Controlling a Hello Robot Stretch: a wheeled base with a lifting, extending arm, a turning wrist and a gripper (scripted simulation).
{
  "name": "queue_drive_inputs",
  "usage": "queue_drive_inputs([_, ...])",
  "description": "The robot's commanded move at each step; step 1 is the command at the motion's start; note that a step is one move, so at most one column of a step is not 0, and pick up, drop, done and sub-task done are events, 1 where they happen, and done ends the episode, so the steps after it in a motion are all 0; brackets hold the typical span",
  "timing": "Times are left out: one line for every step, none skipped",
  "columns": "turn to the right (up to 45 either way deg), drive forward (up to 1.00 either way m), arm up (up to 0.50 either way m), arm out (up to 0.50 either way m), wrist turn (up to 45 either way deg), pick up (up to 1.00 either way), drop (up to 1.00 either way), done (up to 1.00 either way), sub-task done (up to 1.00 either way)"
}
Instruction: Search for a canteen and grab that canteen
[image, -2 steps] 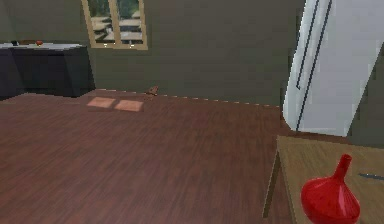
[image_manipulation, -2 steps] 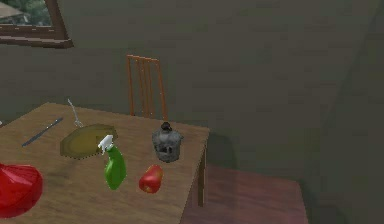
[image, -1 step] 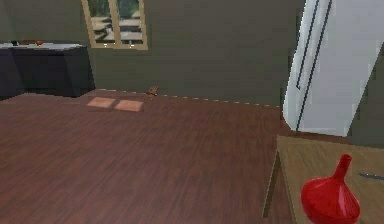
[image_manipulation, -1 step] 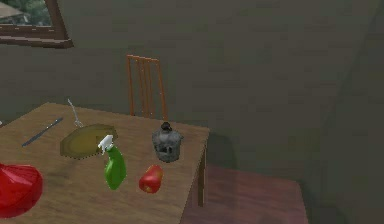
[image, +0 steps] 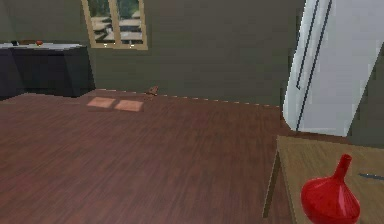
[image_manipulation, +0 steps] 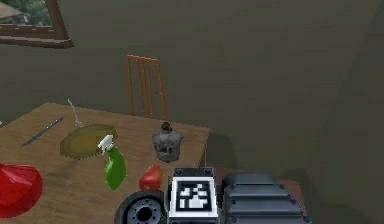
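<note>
arm side view: squat grey canteen (image_manipulation: 167, 143), dark cap, upright on table (image_manipulation: 130, 132)

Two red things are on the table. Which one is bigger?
The red vase at the arm side view's left edge; the other red thing, beside the green bottle, is much smaller.

Red vase (image: 335, 195) on a tan wood-grain tabletop (image: 300, 160). The spray bottle (image_manipulation: 115, 170) is green with a white top, the canteen (image_manipulation: 167, 142) dark grey, the plate (image_manipulation: 85, 145) olive-yellow. White fridge (image: 335, 70); reddish-brown plank floor (image: 130, 160).
</note>
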Motion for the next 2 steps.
queue_drive_inputs([0.0,0.00,0.00,0.38,0.0,0.00,0.00,0.00,0.00])
queue_drive_inputs([0.0,0.00,0.00,0.00,45.0,0.00,0.00,0.00,0.00])
